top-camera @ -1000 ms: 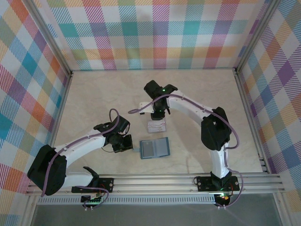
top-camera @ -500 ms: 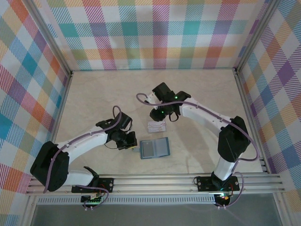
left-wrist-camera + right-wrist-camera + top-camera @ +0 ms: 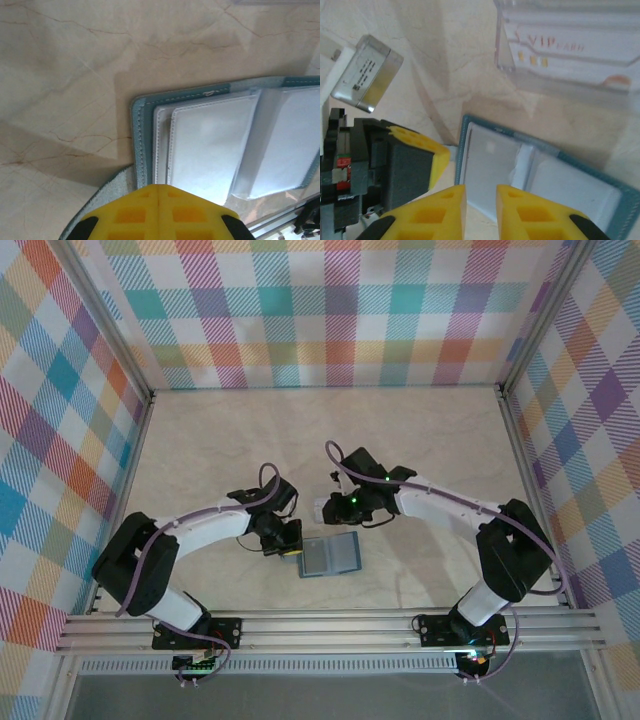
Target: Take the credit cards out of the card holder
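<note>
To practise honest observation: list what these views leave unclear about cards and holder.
Card holder pockets: left wrist view, glare on cloudy sleeves hides contents.
Credit card: right wrist view, cropped by the top edge.
Left end effector: same view, its fingers cover any grip.

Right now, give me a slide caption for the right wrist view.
Right gripper, jaws narrowly apart, above the open teal card holder; VIP card lying beyond.

one card holder (image 3: 330, 556) (lying open), one credit card (image 3: 560, 45), two grippers (image 3: 159, 190) (image 3: 481, 192).
</note>
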Action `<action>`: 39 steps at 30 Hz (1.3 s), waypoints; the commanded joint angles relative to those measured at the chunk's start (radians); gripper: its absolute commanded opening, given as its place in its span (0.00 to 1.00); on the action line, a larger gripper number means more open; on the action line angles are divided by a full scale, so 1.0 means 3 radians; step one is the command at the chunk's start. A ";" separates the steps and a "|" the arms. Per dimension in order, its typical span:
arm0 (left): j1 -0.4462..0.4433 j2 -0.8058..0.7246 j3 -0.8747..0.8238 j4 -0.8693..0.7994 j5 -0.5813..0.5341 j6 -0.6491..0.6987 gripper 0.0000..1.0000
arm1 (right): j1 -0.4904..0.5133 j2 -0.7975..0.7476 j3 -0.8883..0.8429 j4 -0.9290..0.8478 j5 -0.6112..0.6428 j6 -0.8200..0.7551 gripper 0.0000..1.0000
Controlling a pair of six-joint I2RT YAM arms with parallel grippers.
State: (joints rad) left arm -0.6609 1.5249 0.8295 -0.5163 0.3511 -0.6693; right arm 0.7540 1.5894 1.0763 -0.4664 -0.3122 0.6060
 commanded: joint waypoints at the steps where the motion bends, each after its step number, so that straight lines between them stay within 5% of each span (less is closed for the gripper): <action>1: -0.0052 0.0069 0.0060 0.0018 0.0017 0.0074 0.04 | 0.0033 -0.0090 -0.0180 0.0333 -0.0314 0.0501 0.23; 25: -0.0051 0.0242 -0.0121 0.0034 -0.0081 0.0160 0.02 | 0.0441 0.0672 -0.0185 0.0791 -0.0484 0.1053 0.18; 39: -0.0052 0.0235 -0.0118 0.0025 -0.0076 0.0151 0.01 | 0.0481 0.0858 0.0044 -0.0064 -0.0006 0.0820 0.30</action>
State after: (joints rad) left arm -0.6609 1.5894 0.8135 -0.5034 0.3401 -0.6346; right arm 0.8909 1.8275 1.0679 -0.3756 -0.3725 0.8806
